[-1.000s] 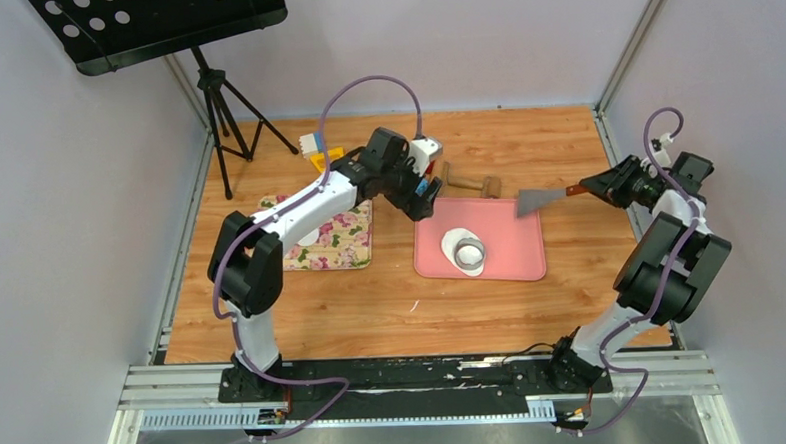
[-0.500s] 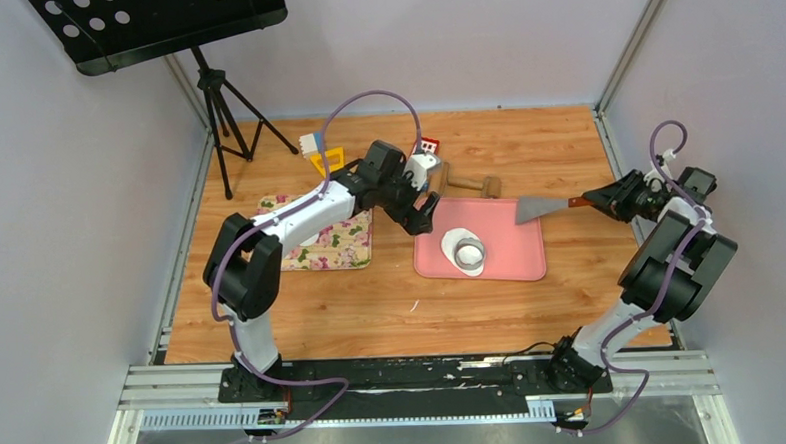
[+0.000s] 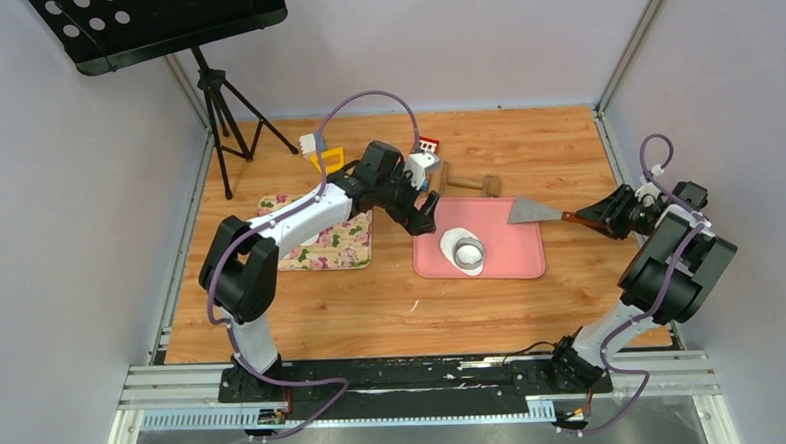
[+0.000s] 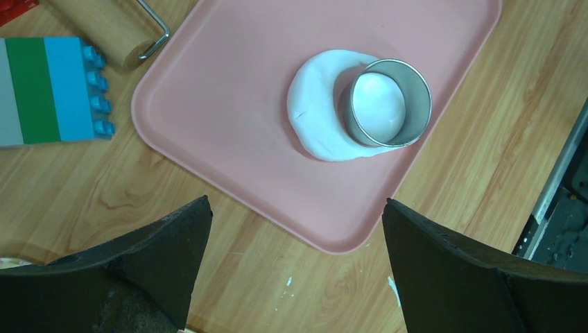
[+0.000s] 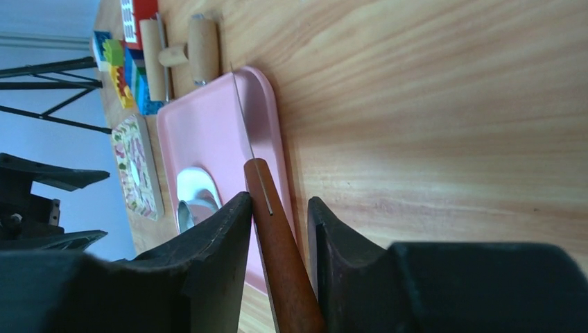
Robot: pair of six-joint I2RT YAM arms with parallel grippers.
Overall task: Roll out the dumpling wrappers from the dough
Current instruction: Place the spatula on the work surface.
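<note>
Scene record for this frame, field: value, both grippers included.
tray: pink, on wooden table
dough: flattened white sheet on tray
ring: metal, on one side of dough
left gripper: open, empty, by tray's far-left corner
scraper: blade at tray's far-right corner
right gripper: scraper handle between fingers, grip unclear
rolling pin: beyond tray, untouched

Plain pale lilac-grey walls point(image 3: 60, 247) on three sides, with silver metal corner posts point(image 3: 633, 41) at the back. Light-brown wood-grain laminate counter point(image 3: 373, 318), a few small white smears point(image 3: 413, 306) near its front. Black perforated metal music-stand tray point(image 3: 160, 22) on a black tripod point(image 3: 226, 104), standing at the back-left corner. Silver slotted aluminium rails point(image 3: 426, 379) run across the near edge. Light is even and soft, shadows faint.
</note>
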